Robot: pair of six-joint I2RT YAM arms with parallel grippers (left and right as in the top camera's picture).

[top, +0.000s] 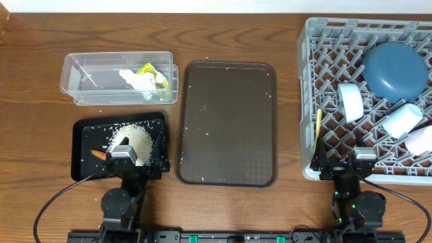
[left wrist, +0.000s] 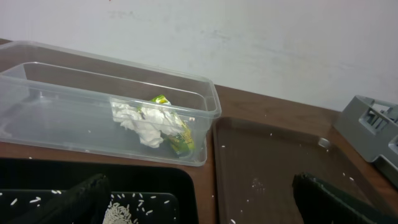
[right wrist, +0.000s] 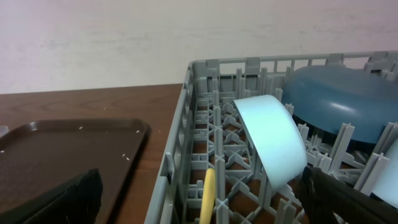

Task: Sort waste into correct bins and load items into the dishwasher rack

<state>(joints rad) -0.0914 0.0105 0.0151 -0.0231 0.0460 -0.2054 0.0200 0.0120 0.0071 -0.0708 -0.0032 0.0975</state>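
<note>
The clear tub (top: 81, 81) holds the white tissue (top: 133, 79) and the yellow-green wrapper (top: 152, 73); both also show in the left wrist view, tissue (left wrist: 140, 121) and wrapper (left wrist: 177, 134). The black tray (top: 84, 135) holds a rice pile (top: 137, 138) and the orange stick (top: 99, 154). The grey rack (top: 317, 40) holds the dark blue bowl (top: 395, 67), light blue cup (top: 351, 101), a pinkish-white cup (top: 403, 119), a white bowl (top: 422, 142) and the yellow spoon (top: 318, 128). My left gripper (top: 125, 157) is open and empty over the black tray's near edge. My right gripper (top: 346, 164) is open and empty at the rack's near edge.
The dark brown serving tray (top: 226, 121) lies between the bins and the rack, with a few stray rice grains on it. In the right wrist view the spoon (right wrist: 208, 193) and the light blue cup (right wrist: 273, 140) stand just ahead of the fingers.
</note>
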